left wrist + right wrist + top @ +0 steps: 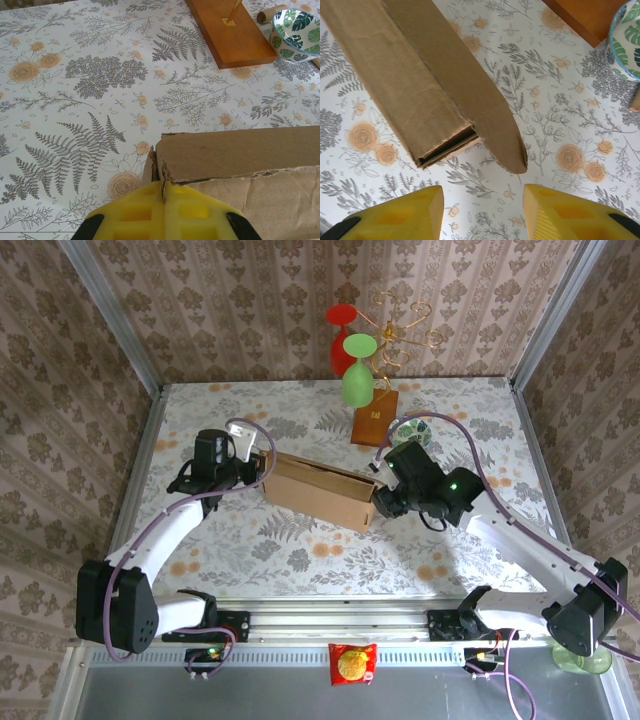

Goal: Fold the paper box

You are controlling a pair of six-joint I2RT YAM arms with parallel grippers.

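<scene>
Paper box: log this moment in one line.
paper box: partly folded | left tool: shut on its corner | right tool: open, short of its end

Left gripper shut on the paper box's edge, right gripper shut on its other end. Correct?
No. The right gripper is open, its fingers apart just short of the paper box end, as the right wrist view shows. The left gripper is shut on its edge.

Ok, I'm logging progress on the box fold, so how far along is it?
Done: the paper box already stands as a long folded-up shape, not a flat sheet. In hand: the left gripper is shut on the edge of one end, while the right gripper hangs open just short of the other end. Left: that end is open and its end flap sticks out untucked.
</scene>
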